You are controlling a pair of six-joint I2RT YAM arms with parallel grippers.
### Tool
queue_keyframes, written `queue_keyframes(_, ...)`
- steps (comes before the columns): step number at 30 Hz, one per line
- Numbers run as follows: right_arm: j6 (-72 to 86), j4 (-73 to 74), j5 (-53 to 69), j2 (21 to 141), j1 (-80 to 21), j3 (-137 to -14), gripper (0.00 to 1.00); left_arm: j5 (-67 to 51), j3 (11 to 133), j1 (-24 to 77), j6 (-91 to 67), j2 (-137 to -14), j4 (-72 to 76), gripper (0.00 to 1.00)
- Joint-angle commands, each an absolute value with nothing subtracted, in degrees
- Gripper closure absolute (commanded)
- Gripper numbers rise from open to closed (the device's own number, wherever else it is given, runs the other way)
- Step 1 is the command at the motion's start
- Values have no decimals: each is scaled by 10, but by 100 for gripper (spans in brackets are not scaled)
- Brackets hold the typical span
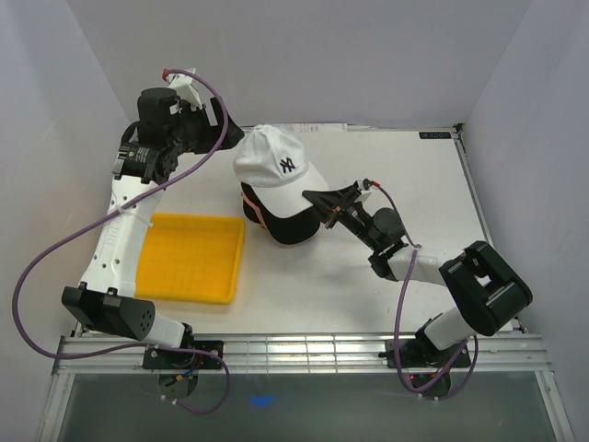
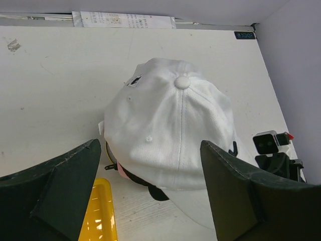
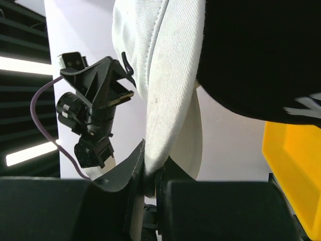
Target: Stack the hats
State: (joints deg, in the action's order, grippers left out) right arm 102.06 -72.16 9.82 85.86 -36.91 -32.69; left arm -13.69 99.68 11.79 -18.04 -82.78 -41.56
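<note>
A white hat with a dark NY logo (image 1: 276, 164) (image 2: 170, 125) is held up over a pile of hats at the table's middle. Under it shows a black hat (image 1: 287, 230) (image 3: 261, 55), with a pink hat's edge (image 1: 249, 206) (image 2: 119, 170) between them. My right gripper (image 1: 322, 204) (image 3: 150, 175) is shut on the white hat's brim (image 3: 170, 100) from the right. Raised behind and left of the pile, my left gripper (image 1: 221, 129) (image 2: 149, 145) is open and holds nothing, looking down on the white crown.
A yellow tray (image 1: 189, 258) (image 2: 103, 211) (image 3: 296, 170) lies left of the pile, near the left arm. A printed paper strip (image 1: 317, 126) (image 2: 123, 20) lies along the table's far edge. White walls close in the table on three sides.
</note>
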Motion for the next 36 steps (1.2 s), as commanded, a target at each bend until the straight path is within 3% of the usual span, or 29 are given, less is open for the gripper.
queue_keyframes(1,1037,-796,97,842,-358,-288,92,-132,988,117,-174,-798,-410,9)
queue_keyframes(23,1076,-877,141,940,-331,-181,92,-140,936,116,-185,-806,-381,9)
queue_keyframes(36,1063,-925,178,1027,-327,-158,92,-178,918,116,-230,-881,-314,10)
